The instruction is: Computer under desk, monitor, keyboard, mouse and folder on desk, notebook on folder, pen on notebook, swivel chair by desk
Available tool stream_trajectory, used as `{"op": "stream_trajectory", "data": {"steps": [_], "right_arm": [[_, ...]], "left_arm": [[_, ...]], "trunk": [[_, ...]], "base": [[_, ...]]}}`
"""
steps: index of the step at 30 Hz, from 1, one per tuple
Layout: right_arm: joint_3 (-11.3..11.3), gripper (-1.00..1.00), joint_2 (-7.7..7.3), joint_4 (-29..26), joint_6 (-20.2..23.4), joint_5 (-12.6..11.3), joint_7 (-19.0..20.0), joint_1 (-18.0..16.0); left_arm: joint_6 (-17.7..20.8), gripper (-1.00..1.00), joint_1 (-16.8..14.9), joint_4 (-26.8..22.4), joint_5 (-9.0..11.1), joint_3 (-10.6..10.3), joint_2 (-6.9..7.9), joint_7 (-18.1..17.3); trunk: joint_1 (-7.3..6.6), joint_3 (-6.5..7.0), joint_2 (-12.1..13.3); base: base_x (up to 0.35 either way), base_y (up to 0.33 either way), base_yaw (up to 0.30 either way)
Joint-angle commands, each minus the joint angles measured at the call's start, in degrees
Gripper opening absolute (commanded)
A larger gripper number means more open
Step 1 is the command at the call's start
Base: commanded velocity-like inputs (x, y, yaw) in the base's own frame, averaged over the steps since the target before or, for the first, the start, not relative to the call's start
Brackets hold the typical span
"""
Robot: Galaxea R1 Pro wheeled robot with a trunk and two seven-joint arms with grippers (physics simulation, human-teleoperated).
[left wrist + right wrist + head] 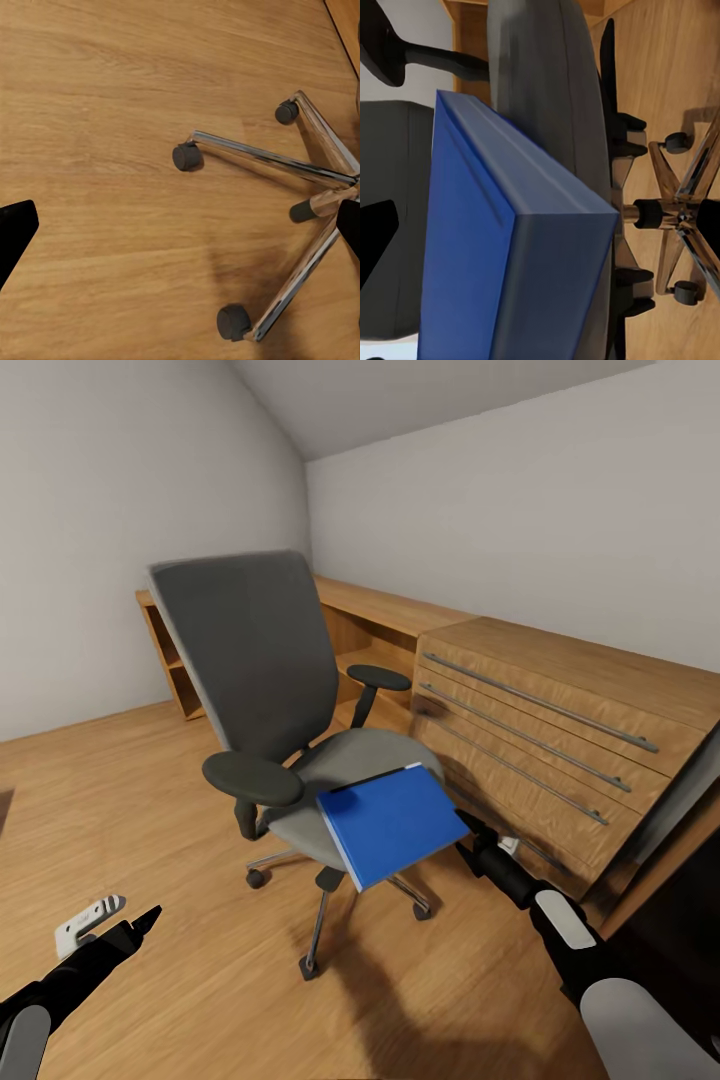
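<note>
The grey swivel chair (260, 690) stands on the wooden floor in the middle of the head view, its back towards the left wall. The bright blue folder (390, 825) hangs tilted over the front right of the seat, and my right gripper (468, 832) is open at its right edge. In the right wrist view the folder (510, 247) lies between the fingers, with the seat (555, 97) behind it. My left gripper (125, 922) hovers low over the floor left of the chair, open and empty. The left wrist view looks down on the chrome base (300, 169).
A light wooden drawer unit (560, 730) with long metal handles runs along the right wall, close behind the chair. A low wooden shelf (175, 660) sits in the far corner. A dark surface edge (680, 900) shows at the lower right. Bare floor (120, 800) lies left of the chair.
</note>
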Motion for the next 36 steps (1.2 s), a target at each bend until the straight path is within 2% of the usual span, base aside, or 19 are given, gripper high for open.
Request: {"op": "stream_trajectory", "data": {"steps": [1,28,29,36], "right_arm": [[-0.16,1.0,0.03,0.02,0.48,-0.33,0.0,-0.03],[-0.01,1.0,0.21,-0.02,0.48,-0.25,0.0,-0.02],[0.05,-1.0,0.2,-0.05,0.48,-0.25,0.0,-0.04],[0.11,-1.0,0.2,-0.07,0.48,-0.24,0.0,-0.05]], "left_arm": [[0.35,1.0,-0.04,-0.03,-0.02,0.11,-0.02,-0.29],[0.35,1.0,-0.04,-0.06,-0.02,0.19,-0.03,-0.32],[0.35,1.0,-0.04,-0.04,-0.02,0.17,-0.03,-0.3],[0.35,1.0,-0.04,-0.04,-0.02,0.2,-0.02,-0.37]], "trunk": [[-0.01,-0.05,-0.02],[-0.01,-0.05,-0.02],[-0.01,-0.05,-0.02],[-0.01,-0.05,-0.02]], "base": [[0.0,0.0,0.0],[0.0,0.0,0.0],[0.0,0.0,0.0],[0.0,0.0,0.0]]}}
